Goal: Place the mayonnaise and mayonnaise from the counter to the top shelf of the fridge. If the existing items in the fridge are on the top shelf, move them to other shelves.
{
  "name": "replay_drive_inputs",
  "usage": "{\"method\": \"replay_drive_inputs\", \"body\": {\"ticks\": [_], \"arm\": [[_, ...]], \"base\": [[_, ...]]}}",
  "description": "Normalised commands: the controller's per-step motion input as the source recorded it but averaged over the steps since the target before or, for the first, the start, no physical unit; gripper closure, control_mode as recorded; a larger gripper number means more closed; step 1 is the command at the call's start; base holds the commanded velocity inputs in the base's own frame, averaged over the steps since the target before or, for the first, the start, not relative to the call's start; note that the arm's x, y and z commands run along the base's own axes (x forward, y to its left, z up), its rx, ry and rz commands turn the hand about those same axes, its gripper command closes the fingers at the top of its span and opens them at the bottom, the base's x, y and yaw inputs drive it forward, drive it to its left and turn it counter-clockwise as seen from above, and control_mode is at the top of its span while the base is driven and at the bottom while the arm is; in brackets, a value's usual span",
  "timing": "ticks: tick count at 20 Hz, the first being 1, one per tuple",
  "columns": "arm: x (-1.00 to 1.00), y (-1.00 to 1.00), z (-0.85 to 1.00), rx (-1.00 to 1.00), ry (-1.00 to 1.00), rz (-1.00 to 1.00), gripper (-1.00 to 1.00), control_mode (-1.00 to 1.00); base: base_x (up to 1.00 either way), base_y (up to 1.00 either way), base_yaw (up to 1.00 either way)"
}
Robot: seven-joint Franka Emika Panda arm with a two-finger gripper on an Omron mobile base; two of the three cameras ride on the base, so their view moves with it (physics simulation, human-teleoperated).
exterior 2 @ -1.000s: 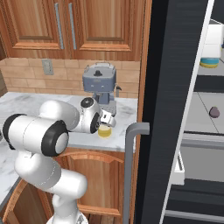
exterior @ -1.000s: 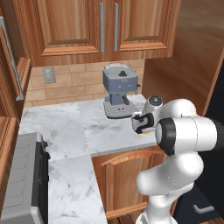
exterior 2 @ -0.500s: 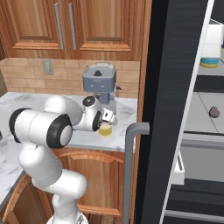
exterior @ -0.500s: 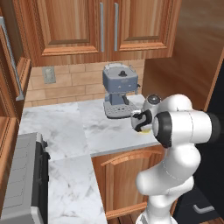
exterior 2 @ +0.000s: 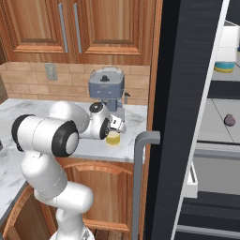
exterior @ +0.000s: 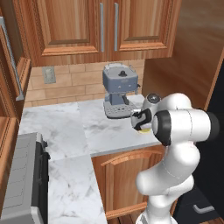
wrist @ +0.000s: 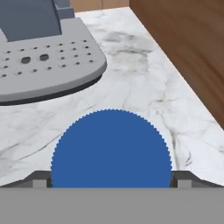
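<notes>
I have the end effector (wrist: 111,181) straight above the mayonnaise jar (wrist: 111,148), blue lid facing the camera, jar gripped and lifted just off the counter (wrist: 144,83) beside the coffee machine (wrist: 39,52). Fingers (wrist: 40,180) closed on either side of the lid. Remaining approach: none.

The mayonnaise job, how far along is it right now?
Early. The fridge door is open. In hand: the gripper holds the blue-lidded mayonnaise jar just off the counter, jaws closed on the lid. On a fridge shelf sit a purple lump and, higher up, a blue-and-yellow item. Shelving still remains.
</notes>
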Motion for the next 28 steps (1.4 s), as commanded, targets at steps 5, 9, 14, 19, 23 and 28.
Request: {"method": "replay_drive_inputs", "body": {"ticks": [5, 9, 14, 19, 23, 28], "arm": [[-0.73, 0.0, 0.27, 0.04, -0.09, 0.0, 1.0, -1.0], [-1.0, 0.06, 0.97, 0.08, -0.07, 0.01, 1.0, -1.0], [-1.0, 0.17, 1.0, 0.03, -0.01, 0.01, 1.0, -1.0], [-1.0, 0.23, 1.0, 0.0, 0.0, 0.0, 1.0, -1.0], [-1.0, 0.2, 1.0, 0.0, 0.0, 0.01, 1.0, -1.0], [-1.0, 0.2, 1.0, 0.0, 0.0, 0.04, 1.0, -1.0]], "base": [[0.0, 0.0, 0.0], [0.0, 0.0, 0.0], [0.0, 0.0, 0.0], [0.0, 0.0, 0.0], [0.0, 0.0, 0.0], [0.0, 0.0, 0.0]]}}
